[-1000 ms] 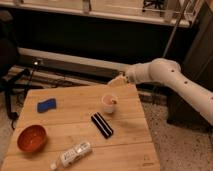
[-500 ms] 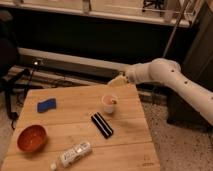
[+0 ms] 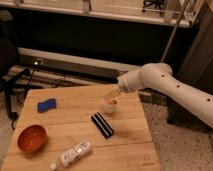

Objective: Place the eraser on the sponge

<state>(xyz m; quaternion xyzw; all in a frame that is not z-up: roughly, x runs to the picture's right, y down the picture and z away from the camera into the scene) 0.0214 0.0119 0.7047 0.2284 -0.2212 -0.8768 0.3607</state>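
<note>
Only the arm has moved over the last second: the jaws have come a little toward the camera, at the tip of the white arm (image 3: pixel 165 82) that reaches in from the right, high over the far right part of the tabletop (image 3: pixel 75 117), and every object lies where it lay. Whether the jaws are open or closed I cannot tell. Nothing dark shows at them, so they do not appear to carry the eraser.

Right beneath them stands a small pale cup (image 3: pixel 109 106). Whether they touch its rim or hover above it cannot be made out. Just in front of the cup, nearer the camera, the eraser (image 3: pixel 102 125) lies flat on the wood on a diagonal, apart from both cup and jaws. The sponge (image 3: pixel 46 105) lies well apart to the left, flat, with its top bare. Nearer the camera than the sponge sits an orange bowl (image 3: pixel 32 138), and a clear plastic bottle (image 3: pixel 74 154) lies on its side by the near edge.

For the task, this small move brings the jaws closer to the eraser, which still rests on the tabletop, not on the sponge. As I judge it, a grasp would need the jaws brought toward the camera and down, set across the eraser's narrow width, followed by a long carry leftward. The cup, so close by, could be knocked on the way.
</note>
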